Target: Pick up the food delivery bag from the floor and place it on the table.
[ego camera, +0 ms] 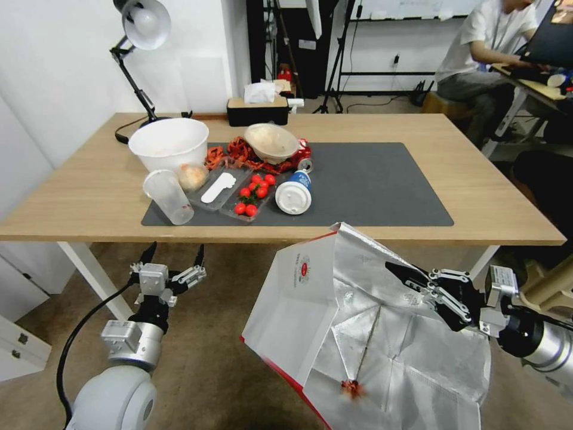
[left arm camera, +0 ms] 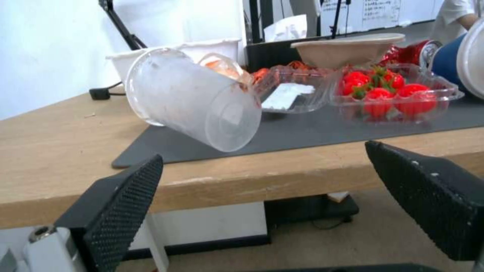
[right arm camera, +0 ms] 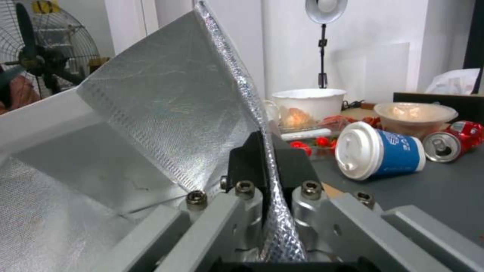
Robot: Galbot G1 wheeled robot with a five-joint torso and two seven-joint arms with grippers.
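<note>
- Foil-lined food delivery bag (ego camera: 358, 322) is hanging off the floor, just before the table (ego camera: 489, 197).
- We are pinching its thin, crushable rim with our right gripper (ego camera: 412, 283); it looks light.
- We are holding our left gripper (ego camera: 173, 263) spread, empty.

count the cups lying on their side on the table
2. A clear plastic cup lies at the mat's front left corner, near the white bowl. A blue paper cup with a white lid lies right of the tomato tray. Others may be hidden behind the bowls.
</note>
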